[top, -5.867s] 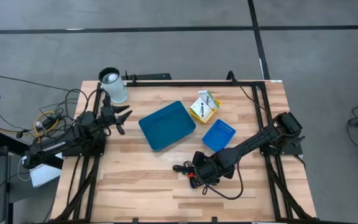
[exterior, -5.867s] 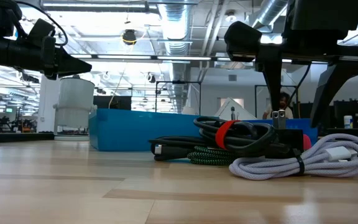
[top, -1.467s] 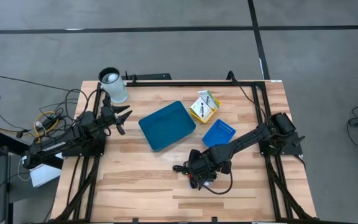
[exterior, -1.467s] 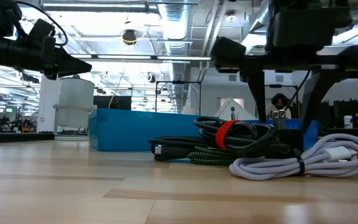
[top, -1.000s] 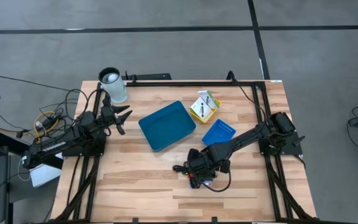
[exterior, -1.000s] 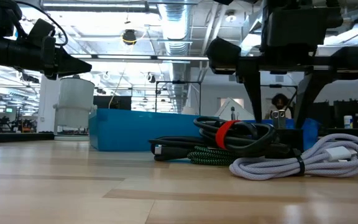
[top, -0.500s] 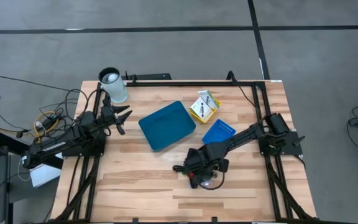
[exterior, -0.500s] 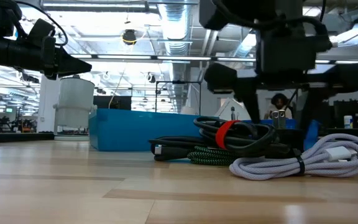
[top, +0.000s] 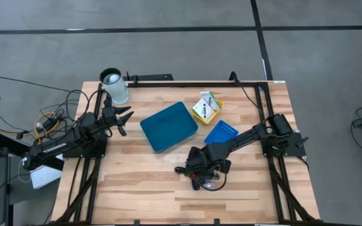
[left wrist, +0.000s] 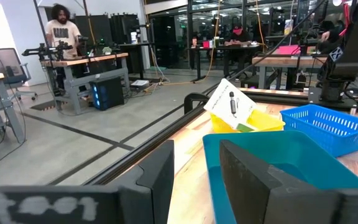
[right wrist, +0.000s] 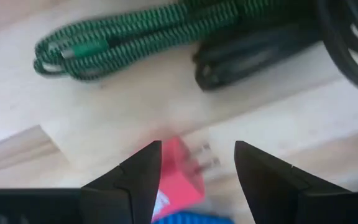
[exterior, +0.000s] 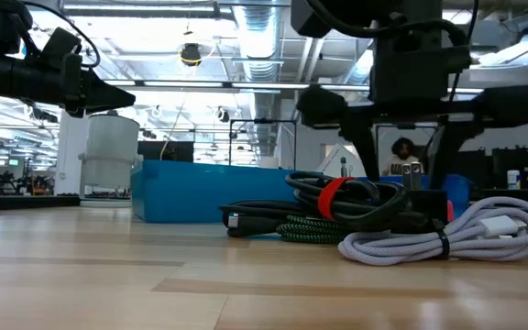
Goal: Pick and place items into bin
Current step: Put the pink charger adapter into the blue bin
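The right gripper (right wrist: 194, 171) fingers, spread wide, straddle what seems a pink-red plug (right wrist: 180, 177) without touching it.

Large blue plastic bin (top: 169, 126) mid wooden tabletop (top: 131, 182); small blue mesh basket (top: 222, 134) right of it; coiled cable pile (top: 197, 177) in front; white cylindrical canister (top: 114, 86) back-left.

Right gripper (right wrist: 196, 168) spread over a pink-red plug (right wrist: 180, 177) — green braided cable (right wrist: 135, 34) beyond.
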Action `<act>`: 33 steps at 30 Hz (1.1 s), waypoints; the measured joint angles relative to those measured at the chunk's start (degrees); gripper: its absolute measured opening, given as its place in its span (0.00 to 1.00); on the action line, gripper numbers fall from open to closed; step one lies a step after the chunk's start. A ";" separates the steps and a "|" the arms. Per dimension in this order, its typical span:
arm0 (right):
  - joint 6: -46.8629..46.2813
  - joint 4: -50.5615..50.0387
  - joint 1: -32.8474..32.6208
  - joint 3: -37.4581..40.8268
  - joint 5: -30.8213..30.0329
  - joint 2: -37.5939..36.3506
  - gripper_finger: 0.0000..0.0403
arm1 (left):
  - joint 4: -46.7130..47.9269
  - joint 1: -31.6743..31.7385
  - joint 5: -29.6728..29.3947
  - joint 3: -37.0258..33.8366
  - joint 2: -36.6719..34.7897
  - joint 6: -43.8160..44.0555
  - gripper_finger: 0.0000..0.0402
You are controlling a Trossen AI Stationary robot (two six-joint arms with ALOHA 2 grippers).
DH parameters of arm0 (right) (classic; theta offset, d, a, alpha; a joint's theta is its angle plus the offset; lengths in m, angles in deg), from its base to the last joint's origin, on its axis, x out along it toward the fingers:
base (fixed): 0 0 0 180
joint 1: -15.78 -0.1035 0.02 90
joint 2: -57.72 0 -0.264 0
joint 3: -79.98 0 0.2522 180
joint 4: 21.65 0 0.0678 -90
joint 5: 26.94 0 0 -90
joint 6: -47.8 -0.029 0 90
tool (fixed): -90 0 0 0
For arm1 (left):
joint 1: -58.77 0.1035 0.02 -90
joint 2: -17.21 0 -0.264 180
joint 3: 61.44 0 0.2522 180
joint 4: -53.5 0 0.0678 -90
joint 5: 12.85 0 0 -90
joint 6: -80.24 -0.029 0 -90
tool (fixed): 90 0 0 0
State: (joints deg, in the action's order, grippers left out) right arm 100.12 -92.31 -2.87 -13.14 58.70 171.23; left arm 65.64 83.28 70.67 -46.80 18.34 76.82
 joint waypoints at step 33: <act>-32.61 -9.99 0.17 -8.26 -1.32 -0.11 0.35 | 0.00 0.00 0.02 0.01 0.00 0.00 0.30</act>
State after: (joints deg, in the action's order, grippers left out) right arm 67.51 -102.30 -2.69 -21.39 57.38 171.12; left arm 65.64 83.28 70.69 -46.79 18.34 76.82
